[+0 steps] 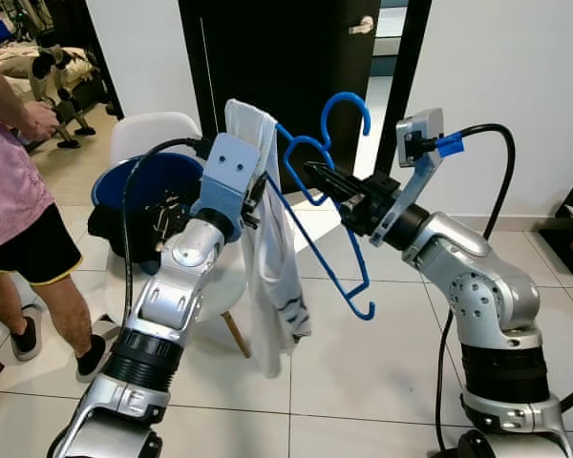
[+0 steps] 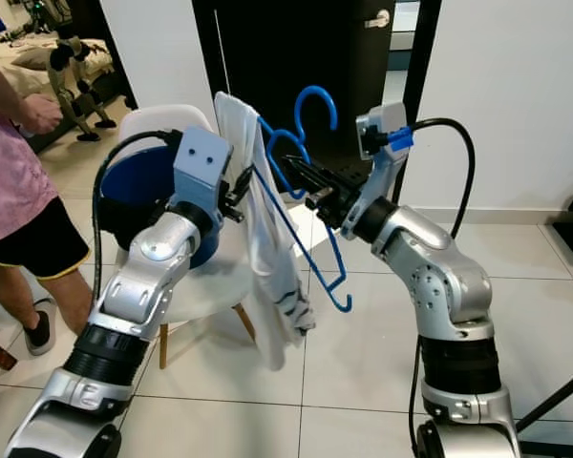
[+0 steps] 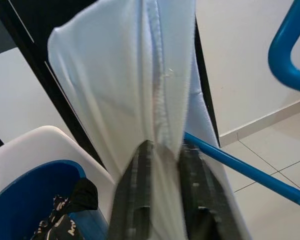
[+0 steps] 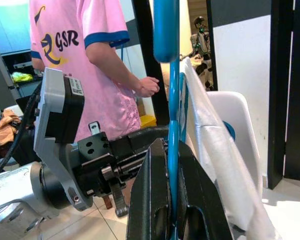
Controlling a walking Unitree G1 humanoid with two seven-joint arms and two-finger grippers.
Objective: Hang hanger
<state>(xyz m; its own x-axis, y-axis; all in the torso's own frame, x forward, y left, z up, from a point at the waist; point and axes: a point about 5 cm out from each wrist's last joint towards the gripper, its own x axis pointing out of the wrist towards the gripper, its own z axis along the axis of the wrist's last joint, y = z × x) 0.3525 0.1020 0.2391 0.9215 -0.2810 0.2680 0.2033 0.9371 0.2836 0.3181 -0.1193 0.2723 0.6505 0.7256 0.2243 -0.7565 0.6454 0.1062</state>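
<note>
Left eye view: the right gripper (image 1: 317,177) is clamped on the blue hanger (image 1: 317,196) just below the hook, so the hook curls up above the fingers and the frame hangs down below them. The left gripper (image 1: 259,194) sits just beside it, pinching a white garment (image 1: 272,277) that drapes straight down from its fingers.

Right eye view: same deal; the hanger's long bar runs from the left gripper's side down past the right gripper. A white chair (image 2: 220,272) with a blue basin (image 2: 143,186) sits behind the left arm, and a person (image 2: 19,191) in a pink shirt stands off to that side.

Left wrist view: fingers (image 3: 135,200) squeezed on a fold of white cloth, blue bar crossing right next to them.

Right wrist view: fingers (image 4: 152,200) closed around the hanger's stem, which rises straight up between them; garment just beside.
</note>
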